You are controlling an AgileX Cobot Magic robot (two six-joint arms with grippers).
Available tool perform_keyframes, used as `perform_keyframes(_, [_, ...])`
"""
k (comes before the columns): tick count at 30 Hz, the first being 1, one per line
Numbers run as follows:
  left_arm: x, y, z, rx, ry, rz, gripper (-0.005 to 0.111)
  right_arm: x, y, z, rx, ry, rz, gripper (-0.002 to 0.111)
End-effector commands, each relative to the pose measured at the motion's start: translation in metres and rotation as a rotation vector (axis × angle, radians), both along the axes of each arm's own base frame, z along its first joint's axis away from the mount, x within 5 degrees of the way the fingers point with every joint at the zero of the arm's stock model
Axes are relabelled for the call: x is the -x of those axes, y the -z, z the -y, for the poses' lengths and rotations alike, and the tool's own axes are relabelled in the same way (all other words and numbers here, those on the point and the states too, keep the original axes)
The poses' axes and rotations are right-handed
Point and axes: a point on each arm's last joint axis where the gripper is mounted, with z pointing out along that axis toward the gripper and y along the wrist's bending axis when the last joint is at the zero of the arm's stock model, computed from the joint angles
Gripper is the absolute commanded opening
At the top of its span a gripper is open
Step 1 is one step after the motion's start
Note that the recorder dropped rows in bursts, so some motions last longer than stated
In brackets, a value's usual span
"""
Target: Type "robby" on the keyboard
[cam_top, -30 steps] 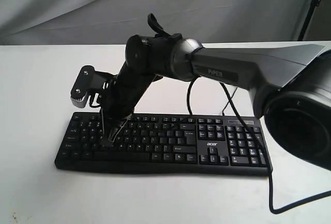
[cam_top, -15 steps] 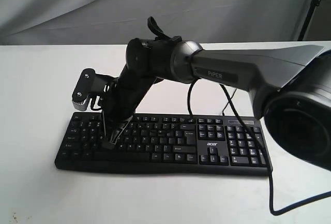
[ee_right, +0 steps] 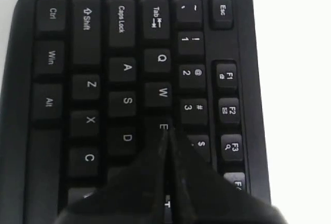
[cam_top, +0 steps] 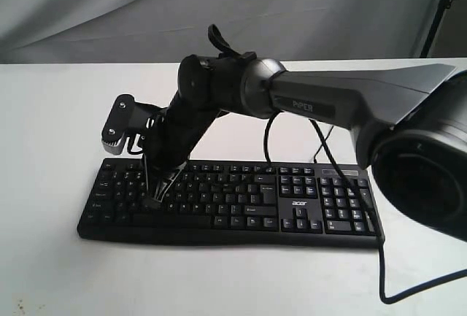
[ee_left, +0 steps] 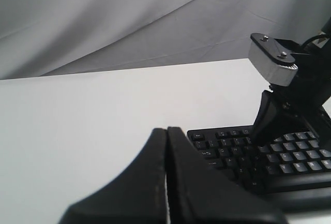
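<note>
The black keyboard lies flat on the white table, its "acer" logo near the number pad. My right gripper reaches across to the keyboard's left part, shut, with its tips down at the letter keys. In the right wrist view the right gripper points at the edge of the E key, and its fingers hide the keys beside E. My left gripper is shut and empty, held off the keyboard's Esc end. It does not show in the exterior view.
The right arm's thin black cable hangs across the keyboard's right end and loops over the white table. A grey cloth backdrop hangs behind. The right arm's grey body spans the space above the keyboard's right half.
The right gripper's tips have shifted only a few pixels over the same left-hand keys. Nothing else has moved.
</note>
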Motion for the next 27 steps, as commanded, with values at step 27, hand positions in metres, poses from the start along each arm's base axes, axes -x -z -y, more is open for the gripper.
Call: perform_keyframes(27, [0.0001,0.0008,0.0003,-0.001,0.006,0.005,0.000,0.0017,0.0015,0.0027,0.033,0.002,-0.011,0.000])
